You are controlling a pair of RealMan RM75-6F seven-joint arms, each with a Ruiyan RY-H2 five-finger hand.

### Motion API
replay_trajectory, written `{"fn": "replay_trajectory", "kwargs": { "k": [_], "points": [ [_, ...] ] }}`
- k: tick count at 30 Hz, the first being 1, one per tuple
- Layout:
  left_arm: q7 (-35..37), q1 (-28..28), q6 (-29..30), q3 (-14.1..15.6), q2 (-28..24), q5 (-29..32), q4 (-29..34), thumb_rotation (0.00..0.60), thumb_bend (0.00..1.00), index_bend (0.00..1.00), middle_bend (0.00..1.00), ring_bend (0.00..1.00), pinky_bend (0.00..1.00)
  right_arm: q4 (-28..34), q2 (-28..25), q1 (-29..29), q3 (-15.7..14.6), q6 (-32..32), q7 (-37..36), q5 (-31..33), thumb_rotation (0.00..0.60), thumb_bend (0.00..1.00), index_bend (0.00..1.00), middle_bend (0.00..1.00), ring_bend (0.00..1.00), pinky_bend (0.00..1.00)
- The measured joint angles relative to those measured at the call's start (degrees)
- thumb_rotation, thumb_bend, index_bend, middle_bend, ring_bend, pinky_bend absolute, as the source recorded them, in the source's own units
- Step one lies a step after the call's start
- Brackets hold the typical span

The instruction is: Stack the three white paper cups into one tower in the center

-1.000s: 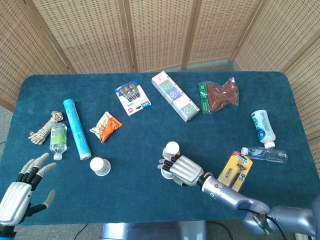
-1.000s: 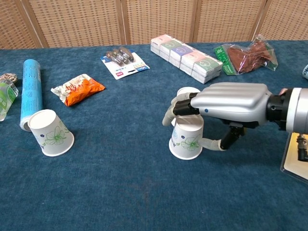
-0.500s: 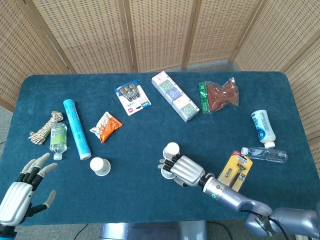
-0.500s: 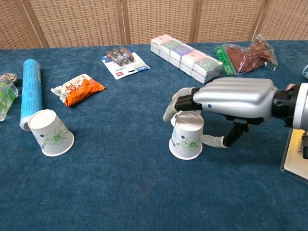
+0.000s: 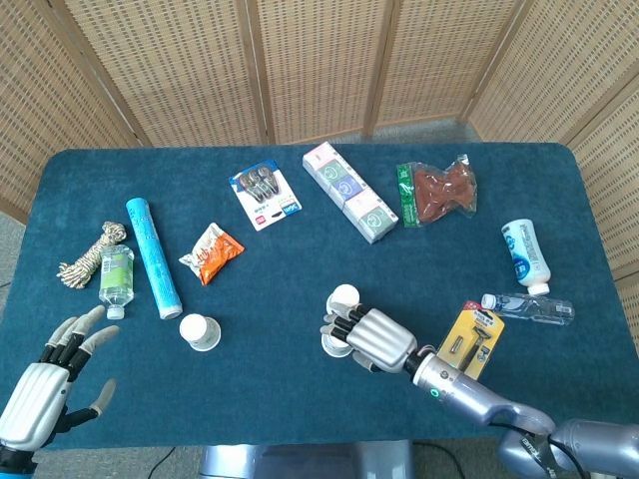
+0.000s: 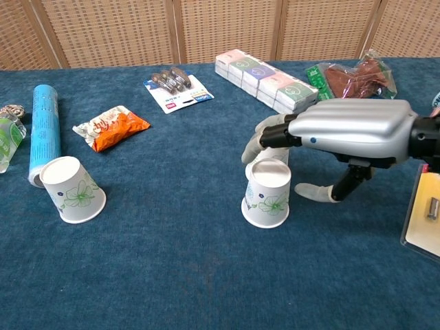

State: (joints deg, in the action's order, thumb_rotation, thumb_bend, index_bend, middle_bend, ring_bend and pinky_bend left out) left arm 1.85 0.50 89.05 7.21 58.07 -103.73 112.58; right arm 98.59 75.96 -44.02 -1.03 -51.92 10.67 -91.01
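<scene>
Three white paper cups with green leaf prints stand upside down on the blue table. One cup [image 6: 267,194] is near the middle, and a second cup [image 5: 344,296] stands just behind it. The third cup [image 6: 72,189] is far to the left, beside a blue tube. My right hand [image 6: 344,130] hovers just above and to the right of the middle cup. Its fingers [image 6: 265,137] are spread over the cup's top, its thumb is off the cup's side, and it holds nothing. My left hand [image 5: 45,384] is open at the near left edge, fingers spread.
A blue tube [image 5: 152,256], a small bottle [image 5: 115,276], a rope [image 5: 88,254] and an orange snack pack [image 5: 210,251] lie on the left. A razor pack [image 5: 469,339], two bottles [image 5: 526,307], a tissue pack [image 5: 349,192] and dried food [image 5: 439,190] lie to the right and back.
My right hand has lifted; its thumb and fingers have come off the middle cup, which stays standing. The left hand has barely moved.
</scene>
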Motion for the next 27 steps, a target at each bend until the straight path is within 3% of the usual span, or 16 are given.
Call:
{"fn": "replay_trajectory", "kwargs": {
  "k": [13, 21, 27],
  "points": [
    [-3.86, -1.59, -4.06, 0.20, -1.17, 0.93, 1.85, 0.600, 0.48, 0.12, 0.03, 0.00, 0.00, 3.58, -5.34, 3.84, 0.05, -5.29, -0.31, 0.54, 0.600, 0.49, 0.13, 0.14, 0.00, 0.20],
    [-12.28, -3.60, -8.78, -0.63, -1.63, 2.87, 4.10, 0.600, 0.48, 0.06, 0.00, 0.00, 0.00, 3.98, -8.39, 7.80, 0.43, -10.25, -2.94, 1.91, 0.600, 0.48, 0.06, 0.08, 0.00, 0.08],
    [-20.67, -5.74, -14.05, -1.61, -2.35, 7.80, 6.65, 0.600, 0.48, 0.01, 0.00, 0.00, 0.00, 3.83, -9.90, 10.53, 1.23, -13.53, -4.68, 3.28, 0.600, 0.48, 0.03, 0.04, 0.00, 0.00]
  ]
}}
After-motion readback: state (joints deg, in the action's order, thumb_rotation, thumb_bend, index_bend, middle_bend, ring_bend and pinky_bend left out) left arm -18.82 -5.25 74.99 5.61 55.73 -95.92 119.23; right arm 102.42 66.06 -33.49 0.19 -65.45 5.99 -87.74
